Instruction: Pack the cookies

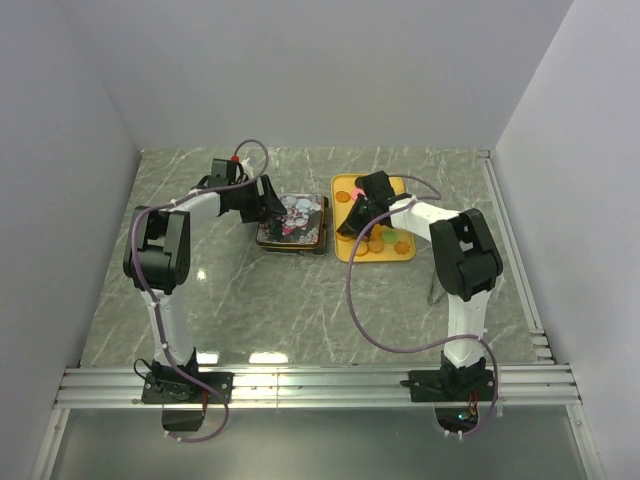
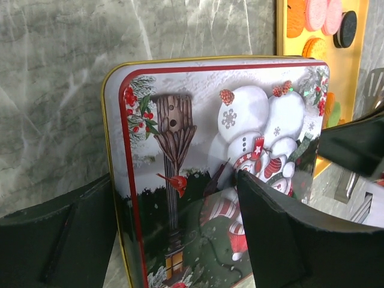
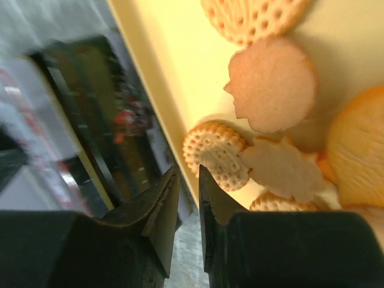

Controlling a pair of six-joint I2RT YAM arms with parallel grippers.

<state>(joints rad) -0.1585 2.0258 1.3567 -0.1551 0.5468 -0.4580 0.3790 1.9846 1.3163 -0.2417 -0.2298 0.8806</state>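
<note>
Cookies, orange, tan, pink and green, lie on a yellow tray. The right wrist view shows tan dotted rounds and flower shapes close up. My right gripper is at the tray's left edge, its jaws slightly open at the tray rim. A tin with a snowman lid lies left of the tray. My left gripper is open around the left edge of the tilted lid. One finger is behind the lid and the other is on its face.
Shiny metal of the tin's base shows under the lid's right side. The tray with pink, orange and black cookies lies just beyond the tin. Grey walls close in the marble table on three sides.
</note>
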